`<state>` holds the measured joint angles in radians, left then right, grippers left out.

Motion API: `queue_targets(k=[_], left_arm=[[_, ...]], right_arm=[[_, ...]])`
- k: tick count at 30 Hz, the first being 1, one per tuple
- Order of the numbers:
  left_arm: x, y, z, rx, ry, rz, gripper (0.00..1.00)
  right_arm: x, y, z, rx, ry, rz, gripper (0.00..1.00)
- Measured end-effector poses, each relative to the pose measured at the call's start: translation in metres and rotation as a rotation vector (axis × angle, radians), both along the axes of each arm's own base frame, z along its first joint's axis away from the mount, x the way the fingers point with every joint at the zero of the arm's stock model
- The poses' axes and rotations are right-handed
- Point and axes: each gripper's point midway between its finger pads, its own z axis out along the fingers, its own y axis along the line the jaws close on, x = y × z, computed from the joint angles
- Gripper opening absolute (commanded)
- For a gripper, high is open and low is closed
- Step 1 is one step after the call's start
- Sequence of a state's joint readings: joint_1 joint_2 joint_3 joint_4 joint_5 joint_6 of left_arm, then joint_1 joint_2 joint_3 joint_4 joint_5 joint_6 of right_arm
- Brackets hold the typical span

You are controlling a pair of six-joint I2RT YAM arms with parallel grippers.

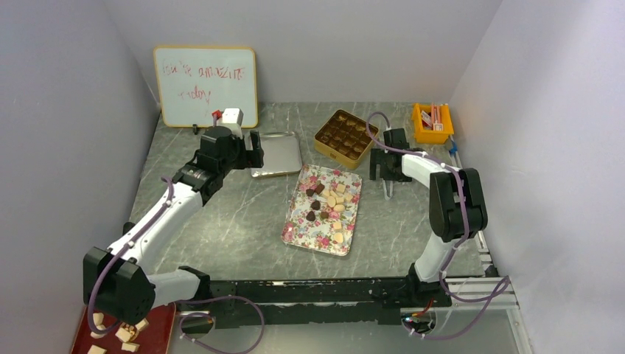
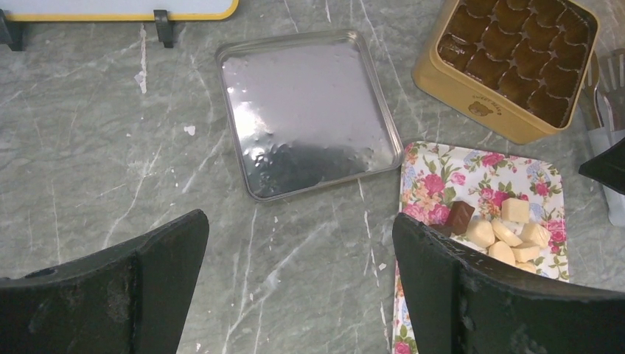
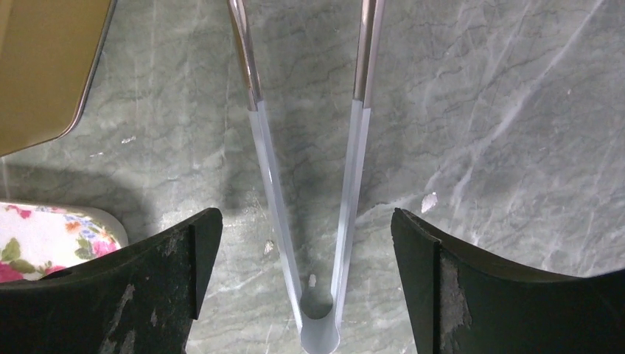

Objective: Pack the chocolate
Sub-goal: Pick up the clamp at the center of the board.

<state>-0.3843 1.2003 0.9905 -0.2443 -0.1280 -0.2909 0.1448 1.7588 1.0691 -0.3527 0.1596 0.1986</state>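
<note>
The chocolate (image 1: 329, 203), small dark brown, tan and cream pieces, lies on a floral tray (image 1: 304, 228) at mid table; the left wrist view shows some of these pieces (image 2: 503, 230). A gold tin (image 1: 346, 138) with brown cups stands behind the tray. My left gripper (image 1: 256, 150) hovers open and empty over bare table (image 2: 300, 223), beside a silver tray (image 2: 309, 110). My right gripper (image 1: 385, 174) is open (image 3: 304, 221), straddling metal tongs (image 3: 318, 341) that lie flat on the table. Its fingers (image 3: 173, 273) stand apart from the tongs' arms.
A whiteboard (image 1: 206, 87) leans on the back wall. An orange bin (image 1: 432, 123) sits at the back right. A red tray of beige chunks (image 1: 157, 329) lies by the left arm's base. Walls close in on both sides.
</note>
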Motion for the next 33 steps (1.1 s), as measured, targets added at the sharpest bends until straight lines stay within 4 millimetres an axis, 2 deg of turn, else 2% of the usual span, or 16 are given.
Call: queue_targets(k=[8,12,21,25,33], left_arm=[[0.003,0.002,-0.007,0.0,0.009,0.01,1.0],[0.004,0.002,-0.011,-0.002,0.014,0.014,1.0],[0.005,0.003,-0.019,-0.007,0.025,0.021,1.0],[0.005,0.003,-0.019,-0.011,0.026,0.024,1.0],[0.004,0.002,-0.02,-0.029,0.035,0.032,1.0]], right_arm=[[0.006,0.002,-0.009,0.014,0.011,-0.005,0.79],[0.009,0.003,-0.01,0.02,0.009,-0.008,0.71],[0.011,0.004,-0.011,0.034,0.006,-0.022,0.49],[0.01,0.005,-0.011,0.041,0.009,-0.039,0.3],[0.0,0.003,-0.007,0.034,0.033,-0.073,0.25]])
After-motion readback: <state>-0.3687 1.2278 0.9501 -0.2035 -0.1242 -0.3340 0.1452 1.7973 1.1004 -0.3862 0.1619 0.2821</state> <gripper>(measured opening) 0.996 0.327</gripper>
